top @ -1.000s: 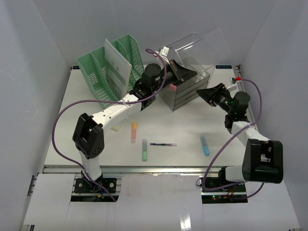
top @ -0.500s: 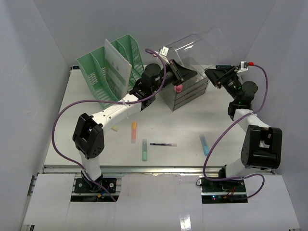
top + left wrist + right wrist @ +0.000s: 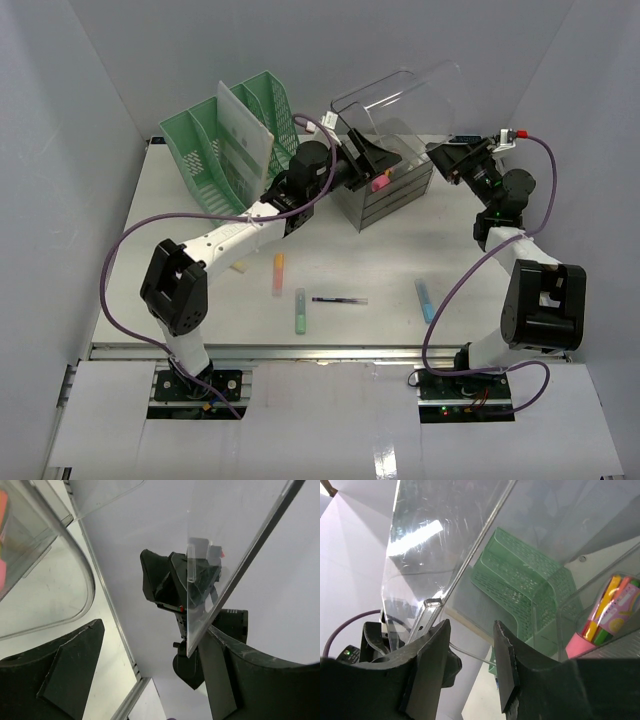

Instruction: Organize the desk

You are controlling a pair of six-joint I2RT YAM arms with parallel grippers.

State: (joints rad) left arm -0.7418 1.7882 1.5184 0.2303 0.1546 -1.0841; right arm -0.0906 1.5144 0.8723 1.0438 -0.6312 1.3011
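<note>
The white desk (image 3: 200, 290) carries a clear drawer box (image 3: 385, 190) at the back, its clear lid (image 3: 400, 95) tilted up. My left gripper (image 3: 365, 162) hovers open over the box's top compartment, nothing between its fingers (image 3: 70, 670); the lid's edge (image 3: 200, 625) hangs close to its right finger. A clear pink-ended case (image 3: 380, 183) lies in that compartment, with coloured pens (image 3: 612, 607) inside. My right gripper (image 3: 452, 158) is at the lid's right side. Its jaws (image 3: 471, 630) stand apart, and the lid's thin rim (image 3: 470, 653) crosses the gap.
A green file rack (image 3: 230, 145) holding a pale sheet stands at the back left. On the front of the desk lie an orange highlighter (image 3: 278, 273), a green one (image 3: 299, 310), a black pen (image 3: 339, 300), a blue highlighter (image 3: 425, 300) and a small yellow eraser (image 3: 239, 267).
</note>
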